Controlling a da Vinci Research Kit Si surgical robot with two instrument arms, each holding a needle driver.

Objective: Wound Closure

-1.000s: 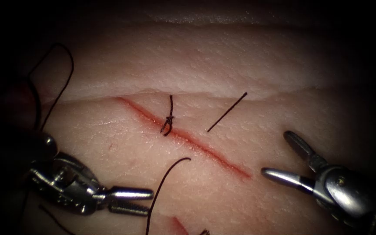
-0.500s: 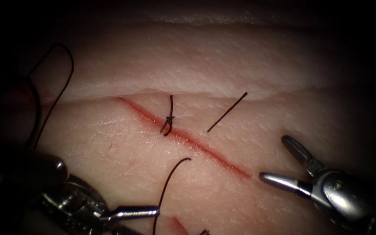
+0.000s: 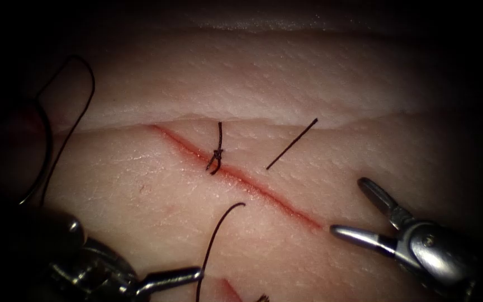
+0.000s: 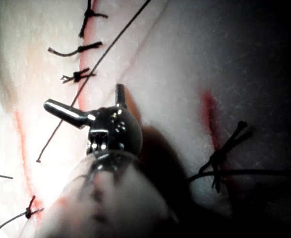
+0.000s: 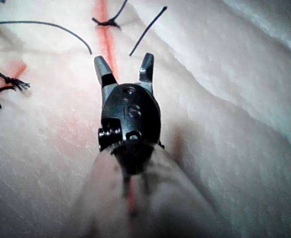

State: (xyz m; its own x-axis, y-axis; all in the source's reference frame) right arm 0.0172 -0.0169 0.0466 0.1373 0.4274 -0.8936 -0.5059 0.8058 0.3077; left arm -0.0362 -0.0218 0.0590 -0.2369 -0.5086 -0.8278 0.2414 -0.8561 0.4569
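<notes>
Over the last second the left pincer [image 3: 197, 274] has slid down toward the lower left corner of the endoscope frame, so that less of it shows, while the right pincer [image 3: 345, 207] has edged slightly left and down at the lower right. The right pincer stands wide apart and holds nothing, its tips just right of the lower end of the cut [image 3: 241, 179]. The left pincer, seen from its own wrist camera [image 4: 83, 101], is also spread wide and empty.

One knotted stitch [image 3: 217, 155] crosses the cut near the middle of the endoscope frame, its short ends standing up. Below it the cut runs on, red and unclosed, toward the lower right, so most of the closure looks left to do. A loose straight piece of thread [image 3: 292, 144] lies on the tissue [image 3: 308, 78] right of the cut; a curved strand [image 3: 213, 240] rises from the bottom edge, left of the cut. Another loop of thread [image 3: 79, 100] hangs at upper left. I cannot make out the needle.

The tissue is pale, moist and ridged, with darkness around it.
</notes>
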